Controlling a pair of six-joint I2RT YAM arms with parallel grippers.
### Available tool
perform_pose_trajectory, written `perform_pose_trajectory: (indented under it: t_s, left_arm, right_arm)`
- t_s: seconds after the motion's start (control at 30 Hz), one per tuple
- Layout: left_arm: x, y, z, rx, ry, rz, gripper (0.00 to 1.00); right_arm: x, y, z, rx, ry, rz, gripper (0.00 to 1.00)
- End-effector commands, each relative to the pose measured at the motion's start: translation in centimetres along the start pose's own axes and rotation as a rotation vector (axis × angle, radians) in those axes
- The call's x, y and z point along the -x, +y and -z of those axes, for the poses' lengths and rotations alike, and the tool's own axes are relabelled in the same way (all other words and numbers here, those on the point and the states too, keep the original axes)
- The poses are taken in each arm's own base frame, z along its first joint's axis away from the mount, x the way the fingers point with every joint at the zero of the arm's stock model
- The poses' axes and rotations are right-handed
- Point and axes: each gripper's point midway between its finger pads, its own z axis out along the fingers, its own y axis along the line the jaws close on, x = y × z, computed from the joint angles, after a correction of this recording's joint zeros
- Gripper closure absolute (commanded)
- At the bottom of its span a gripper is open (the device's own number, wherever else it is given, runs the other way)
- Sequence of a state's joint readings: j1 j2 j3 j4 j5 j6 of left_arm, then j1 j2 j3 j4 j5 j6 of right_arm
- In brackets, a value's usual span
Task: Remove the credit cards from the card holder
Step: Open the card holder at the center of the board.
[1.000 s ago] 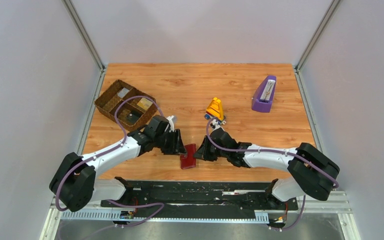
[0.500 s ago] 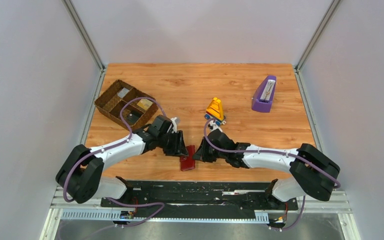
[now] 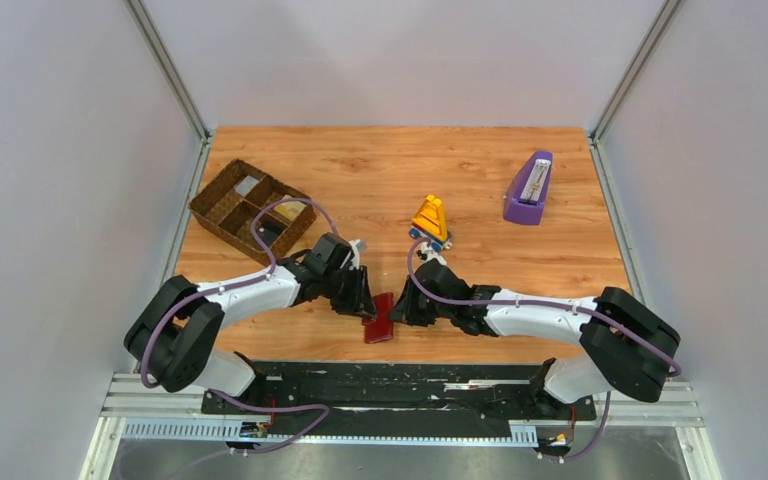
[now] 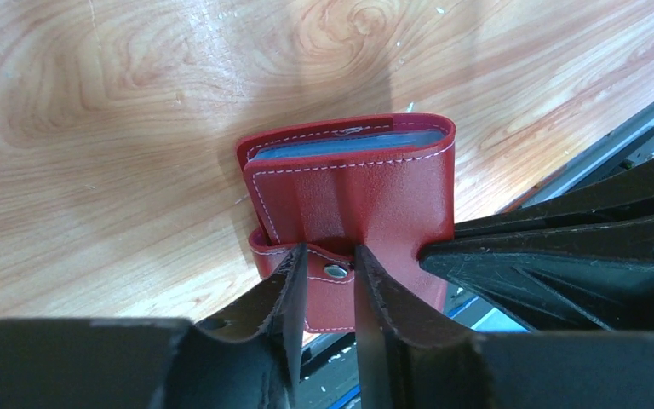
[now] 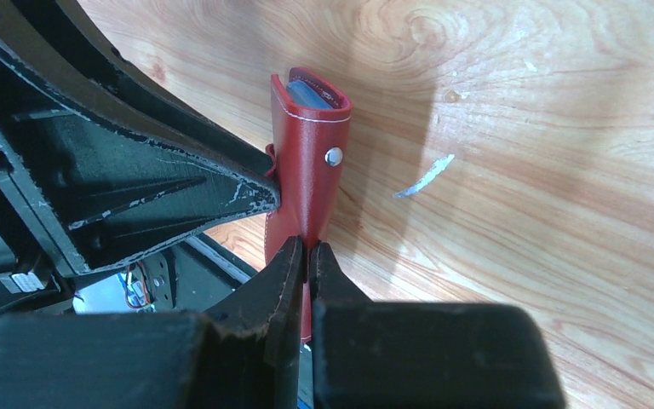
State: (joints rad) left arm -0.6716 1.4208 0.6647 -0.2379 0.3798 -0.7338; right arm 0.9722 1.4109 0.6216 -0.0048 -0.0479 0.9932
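**A:** Where is the holder (image 3: 377, 318), and how does it lie?

**B:** It is at the near edge of the table (image 3: 360, 170), between the two grippers. From above, its long axis slants, with the far end to the right and the near end to the left. In both wrist views the end showing the sleeves (image 4: 341, 143) points away from the fingers, toward the wood. I cannot tell whether that end touches the table.

**A:** What is it made of?

**B:** Smooth dark red leather with pale stitching, folded like a small booklet. There are grey-blue plastic sleeves inside and a tab (image 4: 330, 294) with a metal snap. The table is grained, varnished wood. A brown wicker basket (image 3: 250, 210) sits well off to the far left.

**A:** And the grippers?

**B:** The right gripper (image 5: 306, 245) is clenched on the holder's thin cover edge. The left gripper (image 4: 330, 256) stands partly apart, with one finger (image 4: 285, 290) on each side of the tab. I cannot tell whether it is squeezing the tab.

**A:** What has changed from a second ago?

**B:** The left arm has swung in toward the right and the near edge. The holder ran almost straight away from the bases then; it now leans about the same. The right arm has barely moved.
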Motion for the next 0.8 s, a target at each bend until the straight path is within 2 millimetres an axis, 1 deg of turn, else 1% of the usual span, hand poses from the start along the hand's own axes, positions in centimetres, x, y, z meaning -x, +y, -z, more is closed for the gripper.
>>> perform_pose_trajectory:
  t_s: [0.0,0.13,0.33,0.37,0.5,0.53,0.7,0.77]
  left_arm:
    - [-0.4,0.0,-0.7,0.003,0.019,-0.023,0.72]
    - [-0.2,0.2,-0.7,0.021,0.018,-0.036,0.85]
    - [0.1,0.1,0.0,0.038,0.005,-0.051,1.0]
    - [0.2,0.0,0.1,0.036,0.0,-0.053,1.0]
    - [0.3,-0.2,0.6,0.035,-0.008,-0.061,1.0]
    - [0.4,-0.2,0.8,0.039,-0.009,-0.063,1.0]
    - [0.7,-0.5,1.8,0.049,-0.035,-0.077,1.0]
    - [0.8,-0.9,2.1,0.034,-0.041,-0.082,1.0]
  right_arm:
    - [2.3,3.4,0.8,0.09,-0.081,0.022,1.0]
    - [2.3,3.0,0.8,0.071,-0.082,0.023,1.0]
    - [2.1,2.3,1.0,0.054,-0.084,0.031,1.0]
    - [2.6,2.0,1.0,0.037,-0.111,0.031,1.0]
    - [2.8,1.6,1.0,0.025,-0.126,0.045,1.0]
    - [2.5,0.8,1.0,-0.003,-0.114,0.049,1.0]
    - [2.8,-0.6,1.2,-0.048,-0.12,0.08,1.0]
    - [3.1,-1.4,1.4,-0.072,-0.129,0.085,0.96]
